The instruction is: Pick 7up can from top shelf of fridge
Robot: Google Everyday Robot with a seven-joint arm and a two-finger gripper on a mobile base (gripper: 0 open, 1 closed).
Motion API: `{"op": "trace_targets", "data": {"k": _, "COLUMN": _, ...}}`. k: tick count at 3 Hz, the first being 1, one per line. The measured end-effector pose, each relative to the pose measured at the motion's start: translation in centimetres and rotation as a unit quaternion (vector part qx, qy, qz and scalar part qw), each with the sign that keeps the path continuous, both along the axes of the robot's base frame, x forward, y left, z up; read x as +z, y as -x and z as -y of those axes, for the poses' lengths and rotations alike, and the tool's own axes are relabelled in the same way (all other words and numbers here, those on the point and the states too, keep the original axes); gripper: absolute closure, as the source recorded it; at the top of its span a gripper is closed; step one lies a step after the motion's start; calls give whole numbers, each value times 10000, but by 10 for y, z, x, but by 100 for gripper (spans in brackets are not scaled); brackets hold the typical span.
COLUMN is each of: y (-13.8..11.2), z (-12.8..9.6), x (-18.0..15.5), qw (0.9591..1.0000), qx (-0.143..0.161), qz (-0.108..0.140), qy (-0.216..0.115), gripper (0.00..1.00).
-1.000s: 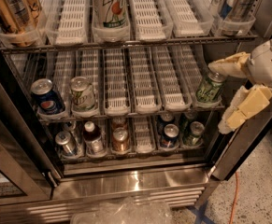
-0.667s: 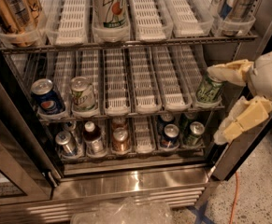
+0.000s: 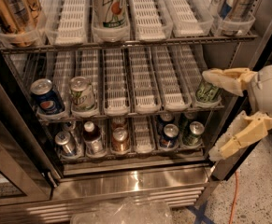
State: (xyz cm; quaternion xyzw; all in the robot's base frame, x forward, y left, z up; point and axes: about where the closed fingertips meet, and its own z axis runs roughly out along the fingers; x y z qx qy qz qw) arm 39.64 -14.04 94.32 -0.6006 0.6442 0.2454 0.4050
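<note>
The 7up can (image 3: 108, 4), white-silver with green lettering and a red dot, stands upright at the front of a centre lane on the top shelf (image 3: 147, 14), behind a clear lip. My gripper (image 3: 209, 116) is at the right edge of the fridge (image 3: 131, 185), level with the middle rack, far below and right of the 7up can. It is open and empty. Its upper finger (image 3: 225, 77) lies just in front of a dark green can (image 3: 206, 92). The lower finger (image 3: 238, 138) hangs in front of the door frame.
On the middle rack stand a blue Pepsi can (image 3: 46, 97) and a pale can (image 3: 82, 93). Several cans and bottles fill the bottom rack (image 3: 121, 141). Gold cans (image 3: 14, 6) stand top left, tall cans (image 3: 231, 3) top right. The glass door (image 3: 9, 171) is left, an orange cable (image 3: 233, 190) on the floor.
My gripper has moved a little at the fridge's right edge and its fingers have spread wider, the lower one swinging down. The cans have not moved.
</note>
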Motion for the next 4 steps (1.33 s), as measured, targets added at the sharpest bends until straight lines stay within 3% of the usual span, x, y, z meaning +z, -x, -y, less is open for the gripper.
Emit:
{"op": "trace_targets", "data": {"k": 2, "y": -1, "z": -27, "x": -7, "qw": 9984, "qx": 16, "qz": 64, "qy": -565, "gripper": 0}}
{"op": "trace_targets", "data": {"k": 3, "y": 3, "z": -50, "x": 1, "qw": 9943, "qx": -74, "qz": 290, "qy": -1026, "gripper": 0}}
{"op": "trace_targets", "data": {"k": 4, "y": 4, "z": -54, "x": 5, "qw": 9938, "qx": -58, "qz": 309, "qy": -1067, "gripper": 0}}
